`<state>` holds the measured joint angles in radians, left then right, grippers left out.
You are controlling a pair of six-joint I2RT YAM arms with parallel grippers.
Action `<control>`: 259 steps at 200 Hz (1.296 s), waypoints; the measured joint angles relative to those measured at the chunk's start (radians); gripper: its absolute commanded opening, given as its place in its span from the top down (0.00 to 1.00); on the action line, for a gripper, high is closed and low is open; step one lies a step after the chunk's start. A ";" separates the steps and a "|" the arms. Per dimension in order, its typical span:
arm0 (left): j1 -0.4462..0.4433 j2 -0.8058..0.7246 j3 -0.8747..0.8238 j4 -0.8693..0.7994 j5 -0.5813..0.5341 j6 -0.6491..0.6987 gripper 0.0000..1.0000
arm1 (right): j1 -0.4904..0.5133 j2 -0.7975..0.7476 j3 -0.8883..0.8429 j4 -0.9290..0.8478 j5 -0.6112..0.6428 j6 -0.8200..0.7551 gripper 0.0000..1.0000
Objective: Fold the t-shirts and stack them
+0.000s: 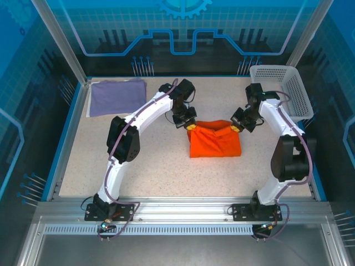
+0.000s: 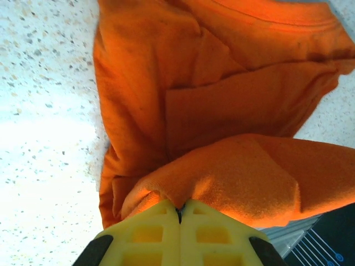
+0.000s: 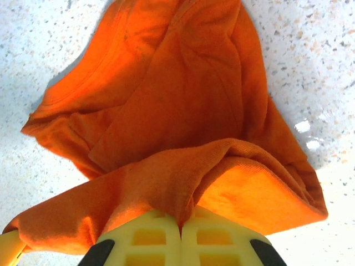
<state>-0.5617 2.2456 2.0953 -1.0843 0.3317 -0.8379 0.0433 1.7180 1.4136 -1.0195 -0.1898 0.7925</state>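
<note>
Clamping L gripper (image 1: pixel 190 127) and R gripper (image 1: pixel 236 127) on far corners of the orange t-shirt (image 1: pixel 215 143), I'm holding that edge up for folding; lavender t-shirt (image 1: pixel 116 96) is lying left of it.

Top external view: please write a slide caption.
Left pincer and right pincer grip the orange t-shirt at its far edge; lavender t-shirt far left, white basket far right.

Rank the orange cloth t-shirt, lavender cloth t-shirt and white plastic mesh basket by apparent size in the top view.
1. White plastic mesh basket.
2-3. Lavender cloth t-shirt and orange cloth t-shirt: too alike to rank.
</note>
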 measured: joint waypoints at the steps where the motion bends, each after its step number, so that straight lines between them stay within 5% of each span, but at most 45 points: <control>1: 0.001 0.002 0.001 0.000 0.000 0.000 1.00 | 0.000 0.002 0.001 0.000 0.000 0.000 1.00; 134: 0.072 0.250 0.192 0.031 0.039 -0.026 1.00 | -0.039 0.290 0.134 0.038 0.002 0.001 1.00; 147: 0.074 0.260 0.193 0.045 0.045 -0.030 0.94 | -0.040 0.301 0.146 0.038 0.002 0.002 0.95; 171: 0.078 0.280 0.212 0.070 0.055 -0.051 0.81 | -0.048 0.322 0.166 0.037 -0.013 0.011 0.59; 205: 0.106 0.301 0.400 0.069 0.007 -0.060 0.40 | -0.080 0.371 0.317 0.012 -0.058 -0.019 0.36; 212: 0.116 0.302 0.457 0.068 -0.012 -0.057 0.23 | -0.086 0.376 0.376 -0.001 -0.063 -0.036 0.33; 235: 0.146 0.240 0.528 0.068 -0.053 -0.042 0.20 | -0.092 0.367 0.543 -0.035 -0.082 -0.096 0.36; 250: 0.156 0.156 0.466 0.058 -0.066 -0.026 0.33 | -0.088 0.312 0.536 -0.041 -0.093 -0.150 0.52; 259: 0.153 0.099 0.391 0.057 -0.065 -0.005 0.40 | -0.084 0.261 0.488 -0.050 -0.106 -0.174 0.72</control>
<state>-0.4084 2.3444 2.4866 -1.0271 0.2668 -0.8429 -0.0406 1.9793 1.9015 -1.0698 -0.2962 0.6182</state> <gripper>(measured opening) 0.672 0.518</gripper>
